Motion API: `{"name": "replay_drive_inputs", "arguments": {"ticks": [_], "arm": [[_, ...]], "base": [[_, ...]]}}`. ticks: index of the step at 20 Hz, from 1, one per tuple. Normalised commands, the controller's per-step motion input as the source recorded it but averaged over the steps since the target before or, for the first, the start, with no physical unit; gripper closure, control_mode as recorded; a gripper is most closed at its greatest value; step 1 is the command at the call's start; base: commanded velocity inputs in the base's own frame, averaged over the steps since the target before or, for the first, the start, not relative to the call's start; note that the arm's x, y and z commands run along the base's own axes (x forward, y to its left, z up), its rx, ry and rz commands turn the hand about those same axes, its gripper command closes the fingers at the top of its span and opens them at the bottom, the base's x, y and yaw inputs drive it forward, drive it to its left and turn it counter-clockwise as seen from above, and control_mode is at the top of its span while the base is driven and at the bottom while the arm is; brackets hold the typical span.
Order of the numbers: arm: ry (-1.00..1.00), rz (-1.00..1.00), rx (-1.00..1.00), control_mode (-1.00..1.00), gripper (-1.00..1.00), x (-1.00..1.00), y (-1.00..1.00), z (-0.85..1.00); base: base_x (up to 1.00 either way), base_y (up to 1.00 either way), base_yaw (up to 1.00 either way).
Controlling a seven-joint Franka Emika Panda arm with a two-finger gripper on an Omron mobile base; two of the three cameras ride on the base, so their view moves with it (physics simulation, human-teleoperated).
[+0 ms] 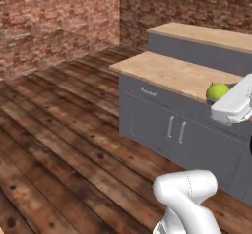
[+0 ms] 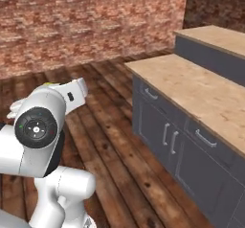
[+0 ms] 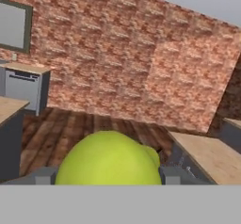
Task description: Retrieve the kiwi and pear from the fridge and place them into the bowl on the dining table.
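Observation:
My gripper (image 1: 221,98) is shut on the pear (image 1: 216,90), a bright yellow-green ball held in the air at the right edge of the left base view, seen in front of a wooden counter top. In the hand view the pear (image 3: 110,159) bulges between the two fingertips (image 3: 44,176), with the gripper (image 3: 107,177) closed against its sides. A sliver of the pear (image 2: 48,84) peeks over the white hand in the right base view. The kiwi, the fridge and the bowl are out of view.
A grey cabinet with handled drawers and a light wood top (image 1: 172,73) stands to the right, with a raised second top (image 1: 202,34) behind it; I cannot tell if either is the dining table. Brick walls (image 1: 59,21) enclose a dark plank floor (image 1: 59,144) on the left.

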Motion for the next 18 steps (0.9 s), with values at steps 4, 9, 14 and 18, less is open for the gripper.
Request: {"name": "replay_drive_inputs", "arguments": {"ticks": [4, 9, 14, 18], "arm": [[0.00, 0.00, 0.00, 1.00, 1.00, 0.00, 0.00, 0.00], [0.00, 0.00, 0.00, 1.00, 1.00, 0.00, 0.00, 0.00], [0.00, 0.00, 0.00, 1.00, 1.00, 0.00, 0.00, 0.00], [0.00, 0.00, 0.00, 1.00, 1.00, 0.00, 0.00, 0.00]], "base": [[0.25, 0.36, 0.42], [0.23, 0.38, 0.41], [0.23, 0.37, 0.42], [0.23, 0.34, 0.43]]}}
